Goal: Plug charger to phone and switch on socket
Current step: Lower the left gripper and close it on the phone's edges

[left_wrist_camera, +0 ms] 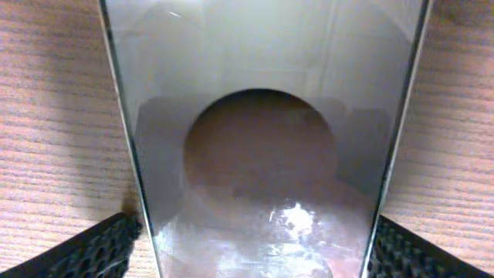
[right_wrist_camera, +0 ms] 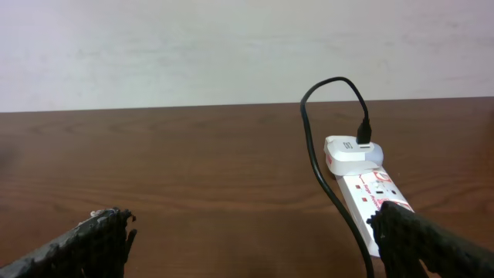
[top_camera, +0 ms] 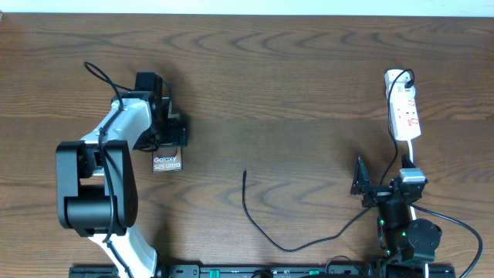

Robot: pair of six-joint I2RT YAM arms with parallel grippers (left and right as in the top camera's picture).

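The phone (top_camera: pixel 167 163), bronze with white "Galaxy" lettering, lies flat on the table at the left. Its far end is under my left gripper (top_camera: pixel 164 133). In the left wrist view its glossy face (left_wrist_camera: pixel 262 154) fills the space between my two fingers, which are beside its side edges, not yet gripping. The charger cable (top_camera: pixel 262 230) curves across the table, with its free tip (top_camera: pixel 245 172) lying mid-table. The white socket strip (top_camera: pixel 403 108) lies at the far right and also shows in the right wrist view (right_wrist_camera: pixel 369 189), with the cable (right_wrist_camera: pixel 324 177) plugged into a white adapter on it. My right gripper (top_camera: pixel 361 185) is open and empty, short of the strip.
The strip's white cord (top_camera: pixel 411 154) runs toward the right arm base. The left arm's own thicker black cable (top_camera: pixel 104 77) loops above its wrist. A pale wall (right_wrist_camera: pixel 231 46) stands behind the table's far edge.
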